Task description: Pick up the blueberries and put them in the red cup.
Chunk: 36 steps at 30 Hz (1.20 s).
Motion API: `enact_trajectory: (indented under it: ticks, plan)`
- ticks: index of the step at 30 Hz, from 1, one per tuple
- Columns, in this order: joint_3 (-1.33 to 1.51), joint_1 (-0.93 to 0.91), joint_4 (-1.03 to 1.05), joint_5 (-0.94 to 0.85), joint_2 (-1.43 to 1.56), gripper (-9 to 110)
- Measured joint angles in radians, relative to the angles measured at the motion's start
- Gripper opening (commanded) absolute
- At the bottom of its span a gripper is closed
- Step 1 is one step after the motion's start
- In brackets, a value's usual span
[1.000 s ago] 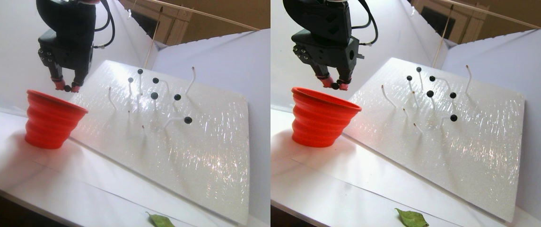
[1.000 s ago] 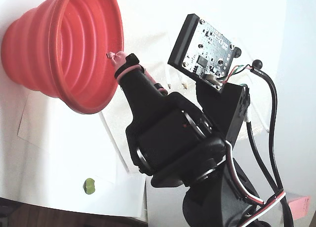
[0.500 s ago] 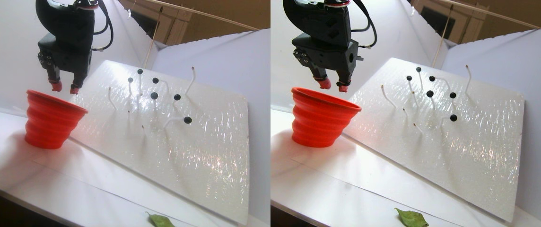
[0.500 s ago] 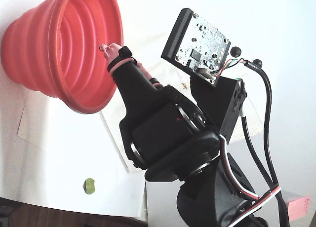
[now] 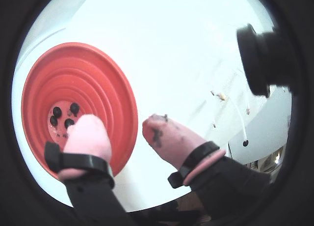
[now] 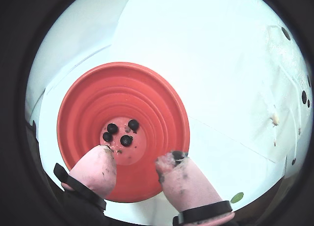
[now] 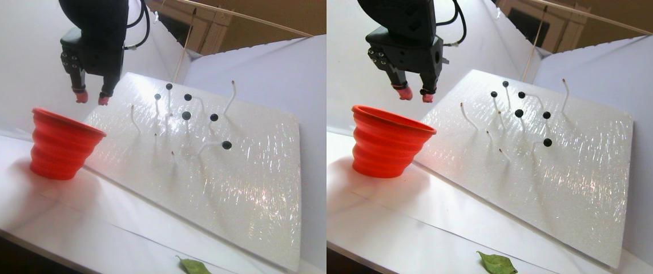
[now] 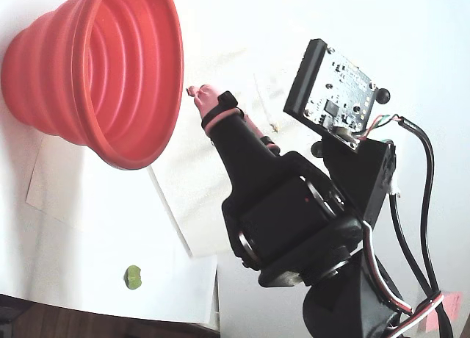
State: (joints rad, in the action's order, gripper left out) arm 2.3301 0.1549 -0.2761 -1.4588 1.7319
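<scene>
Four blueberries (image 6: 120, 133) are lying in the red cup (image 6: 162, 96) — the one carried a second ago dropped — and the spread, empty gripper (image 7: 92, 98) is being swung toward the board's (image 7: 246, 188) stems.

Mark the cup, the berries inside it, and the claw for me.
cup (image 6: 78, 105), a wrist view, inner wall on the left.
berries (image 6: 126, 140), a wrist view, lowest berry on the cup floor.
claw (image 6: 136, 165), a wrist view, gap between the open pink tips.
</scene>
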Motion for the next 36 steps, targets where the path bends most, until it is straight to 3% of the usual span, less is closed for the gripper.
enact_trajectory:
  ticks: [36]
  plan:
    - [0.087, -0.184, 0.077, -0.095, 0.245, 15]
